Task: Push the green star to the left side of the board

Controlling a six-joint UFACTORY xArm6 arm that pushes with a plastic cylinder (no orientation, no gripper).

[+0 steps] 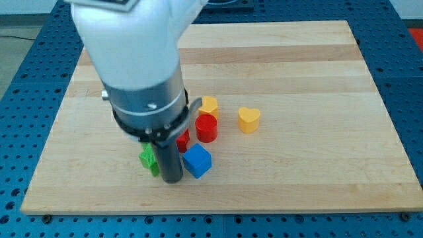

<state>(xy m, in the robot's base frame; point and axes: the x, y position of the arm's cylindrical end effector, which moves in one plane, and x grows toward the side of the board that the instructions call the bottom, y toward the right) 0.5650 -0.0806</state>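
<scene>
My tip [172, 178] is nearest the view's bottom; a bare rod, no claw, holding nothing; green star [149, 159] touches its left side, mostly hidden by the arm; blue cube [197, 160] just right of the tip; red cylinder [206, 127] and a partly hidden red block [183, 140] above; yellow block [209, 104] higher; yellow heart [249, 119] apart, right; board [73, 158] bare wood left of star to the edge.

No legible text or markings anywhere.
</scene>
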